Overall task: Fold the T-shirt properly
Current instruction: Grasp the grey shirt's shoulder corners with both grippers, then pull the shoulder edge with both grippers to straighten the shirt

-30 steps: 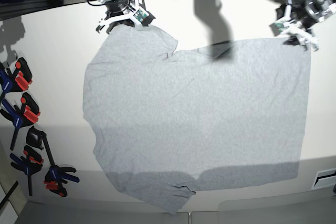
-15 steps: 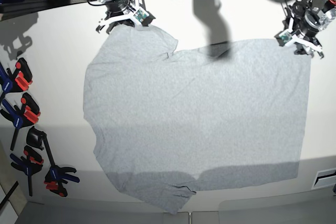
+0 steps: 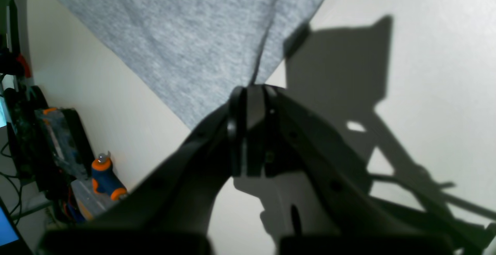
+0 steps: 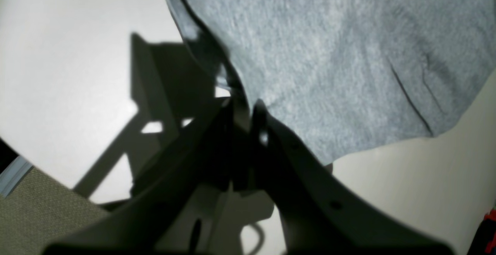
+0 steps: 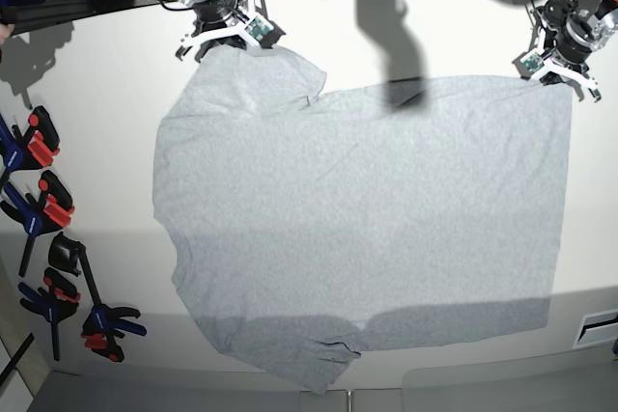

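Note:
The light grey T-shirt point(image 5: 367, 209) lies spread flat on the white table point(image 5: 97, 74), plain side up, no lettering showing. One sleeve points to the top left, the other point(image 5: 319, 364) to the bottom. My right gripper point(image 5: 228, 38), at the top left of the base view, is shut on the edge of the upper sleeve; the wrist view shows the hem point(image 4: 201, 42) running into the closed fingers point(image 4: 259, 111). My left gripper point(image 5: 560, 72), at the top right, is shut at the shirt's bottom hem corner point(image 3: 217, 53), with its fingers point(image 3: 236, 107) closed there.
Several black clamps with orange and blue handles point(image 5: 43, 205) lie along the table's left edge. An orange and blue tool point(image 3: 105, 174) and dark equipment stand beyond the table's right side. The table's front edge point(image 5: 463, 383) runs just below the shirt.
My left gripper has moved from above the table onto the shirt's upper right corner and closed its fingers. The right gripper and the shirt have hardly moved.

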`<move>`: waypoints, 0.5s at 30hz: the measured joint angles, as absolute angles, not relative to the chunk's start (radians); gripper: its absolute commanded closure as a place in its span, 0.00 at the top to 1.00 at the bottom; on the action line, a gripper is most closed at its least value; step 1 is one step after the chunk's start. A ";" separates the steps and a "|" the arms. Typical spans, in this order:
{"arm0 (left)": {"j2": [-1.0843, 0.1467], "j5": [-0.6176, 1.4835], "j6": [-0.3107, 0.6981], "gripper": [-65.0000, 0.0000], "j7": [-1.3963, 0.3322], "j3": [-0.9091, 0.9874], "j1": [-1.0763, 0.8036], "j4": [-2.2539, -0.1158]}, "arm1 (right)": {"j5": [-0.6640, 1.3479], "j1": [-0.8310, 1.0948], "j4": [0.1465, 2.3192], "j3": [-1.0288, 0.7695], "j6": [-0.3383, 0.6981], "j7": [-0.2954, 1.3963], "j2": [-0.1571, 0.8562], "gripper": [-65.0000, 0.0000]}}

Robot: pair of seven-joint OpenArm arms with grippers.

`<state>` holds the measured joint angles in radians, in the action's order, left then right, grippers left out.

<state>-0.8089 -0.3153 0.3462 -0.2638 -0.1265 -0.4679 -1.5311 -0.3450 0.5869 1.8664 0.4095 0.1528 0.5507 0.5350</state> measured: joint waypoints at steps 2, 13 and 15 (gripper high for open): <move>-0.809 -0.315 0.346 0.00 -0.265 -0.126 -0.468 -1.531 | -0.345 0.587 1.866 0.410 0.153 0.555 0.535 0.00; -0.809 -0.311 0.341 0.00 -0.268 -0.126 -0.474 -1.531 | -0.341 0.599 1.955 0.409 0.162 0.754 0.535 0.00; -0.810 -0.312 0.339 0.00 -0.266 -0.125 -0.485 -1.531 | -0.341 0.619 1.989 0.409 0.167 0.769 0.538 0.00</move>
<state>-0.8097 -0.3122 0.3389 -0.2665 -0.1249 -0.4850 -1.5314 -0.3412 0.6189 1.9892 0.4088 0.1665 0.7689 0.5381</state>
